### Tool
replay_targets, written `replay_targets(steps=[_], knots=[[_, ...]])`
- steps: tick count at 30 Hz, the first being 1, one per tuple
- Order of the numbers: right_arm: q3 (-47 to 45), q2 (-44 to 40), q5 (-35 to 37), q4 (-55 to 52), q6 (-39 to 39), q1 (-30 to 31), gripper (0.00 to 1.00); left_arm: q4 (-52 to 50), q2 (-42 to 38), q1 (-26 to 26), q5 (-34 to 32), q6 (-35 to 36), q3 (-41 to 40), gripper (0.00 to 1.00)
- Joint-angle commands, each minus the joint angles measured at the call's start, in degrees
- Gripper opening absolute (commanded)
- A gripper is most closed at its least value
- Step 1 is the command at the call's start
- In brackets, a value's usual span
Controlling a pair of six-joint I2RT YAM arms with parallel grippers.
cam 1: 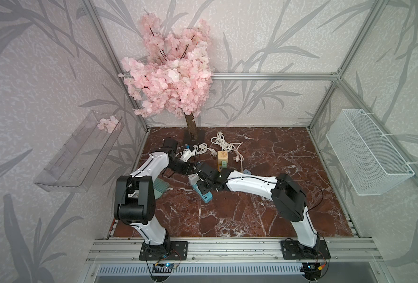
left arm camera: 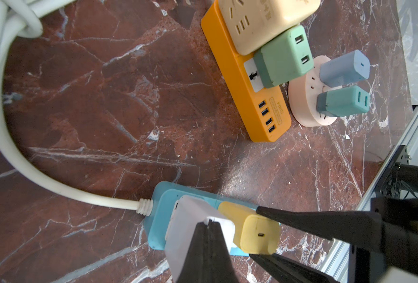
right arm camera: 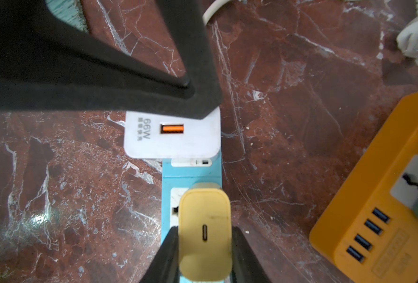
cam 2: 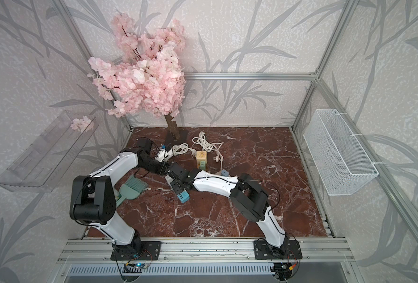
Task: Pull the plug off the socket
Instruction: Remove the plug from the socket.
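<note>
A blue power strip, the socket [left arm camera: 159, 215] [right arm camera: 190, 174] [cam 1: 206, 196], lies on the marble table. A yellow plug [right arm camera: 204, 232] [left arm camera: 257, 232] stands on it, and my right gripper [right arm camera: 205, 231] is shut on that plug, one finger on each side. Whether its prongs still sit in the socket is hidden. Beside it a white 66W charger [right arm camera: 173, 137] [left arm camera: 190, 227] is plugged into the same strip. My left gripper [left arm camera: 209, 221] is shut, its tips resting on top of the white charger. In both top views the two arms meet over the strip.
An orange power strip [left arm camera: 259, 107] [right arm camera: 384, 220] with a cream cube and a green charger lies close by, next to a pink round socket [left arm camera: 303, 107] holding two bluish chargers. A white cord [left arm camera: 31, 171] runs from the blue strip. A blossom tree [cam 1: 171, 80], a teal dustpan [cam 2: 132, 188] and a wire basket [cam 1: 367, 152] also stand here.
</note>
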Motion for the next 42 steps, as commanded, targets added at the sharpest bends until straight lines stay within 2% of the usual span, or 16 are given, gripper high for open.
replay_targets(steps=[1, 8, 13, 16, 21, 26, 29, 32, 42], knots=[[-1.0, 0.2, 0.2, 1.0, -0.5, 1.3, 0.00, -4.8, 4.5, -0.6, -9.6, 1.5, -5.1, 0.00], [-0.1, 0.2, 7.5, 0.3, -6.8, 4.4, 0.00, -5.0, 4.7, -0.7, -9.4, 1.5, -4.9, 0.00], [1.5, 1.5, 8.6, -0.9, -7.3, 4.8, 0.00, -5.0, 4.6, -0.6, -9.4, 1.7, -5.1, 0.00], [1.2, 1.3, 7.8, 0.3, -6.0, 4.9, 0.00, -4.9, 4.5, -0.6, -9.5, 1.7, -5.4, 0.00], [-0.1, -0.3, 0.8, 2.3, -1.3, 2.6, 0.00, -4.8, 4.5, -0.7, -9.5, 1.9, -5.7, 0.00], [0.1, -0.4, -3.0, 1.9, 0.2, 1.0, 0.00, -4.6, 4.3, -0.7, -9.5, 2.2, -6.2, 0.00], [0.2, -0.1, -2.5, 1.5, 0.3, 0.9, 0.00, -4.5, 4.3, -0.6, -9.4, 2.2, -6.4, 0.00], [-0.4, -0.2, -0.3, 1.4, -0.1, 1.3, 0.00, -4.4, 4.3, -0.6, -9.4, 2.2, -6.5, 0.00], [2.8, 2.3, 16.8, -0.8, -11.5, 7.9, 0.00, -4.2, 4.5, -0.7, -9.3, 2.2, -6.6, 0.00]])
